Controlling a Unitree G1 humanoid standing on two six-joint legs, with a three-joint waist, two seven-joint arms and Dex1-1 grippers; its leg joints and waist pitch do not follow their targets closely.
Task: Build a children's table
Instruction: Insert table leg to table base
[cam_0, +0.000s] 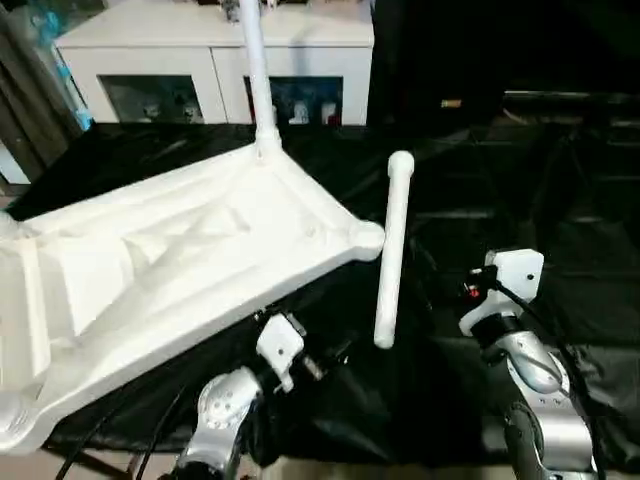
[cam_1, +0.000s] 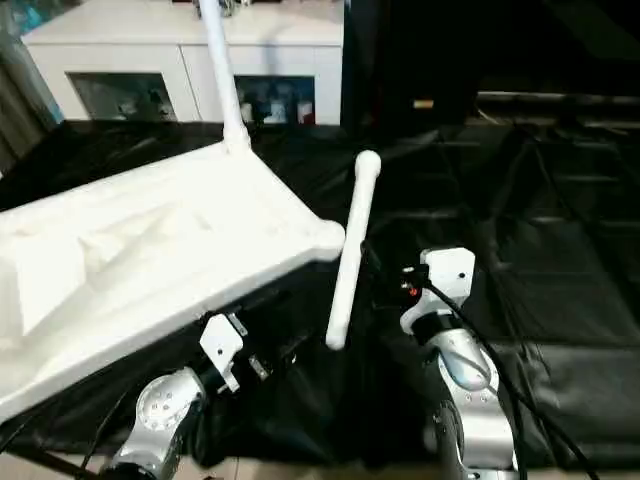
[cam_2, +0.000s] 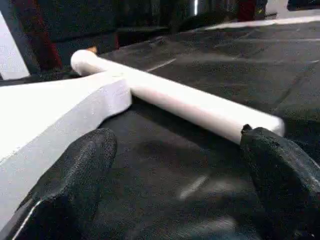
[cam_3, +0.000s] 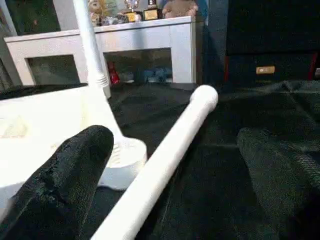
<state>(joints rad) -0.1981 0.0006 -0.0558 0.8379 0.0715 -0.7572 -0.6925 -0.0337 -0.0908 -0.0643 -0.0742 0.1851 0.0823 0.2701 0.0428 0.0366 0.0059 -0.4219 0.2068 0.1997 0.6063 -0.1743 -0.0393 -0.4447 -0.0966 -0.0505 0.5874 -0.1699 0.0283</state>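
Note:
The children's table top (cam_0: 180, 260) lies upside down on the black cloth, ribbed underside up. One white leg (cam_0: 256, 70) stands upright in its far corner socket. A loose white leg (cam_0: 392, 240) lies on the cloth beside the near right corner socket (cam_0: 365, 238). My left gripper (cam_2: 177, 145) is open, low at the top's front edge, facing the loose leg's near end (cam_2: 200, 107). My right gripper (cam_3: 175, 145) is open just right of the loose leg (cam_3: 165, 155), which runs ahead between its fingers (cam_3: 75, 170) without touching them.
The black-draped work table (cam_0: 500, 200) stretches right and back with folds in the cloth. A white cabinet (cam_0: 210, 50) with glass doors stands behind it. Black cables run along my right forearm (cam_0: 540, 400) and under my left forearm (cam_0: 225, 410).

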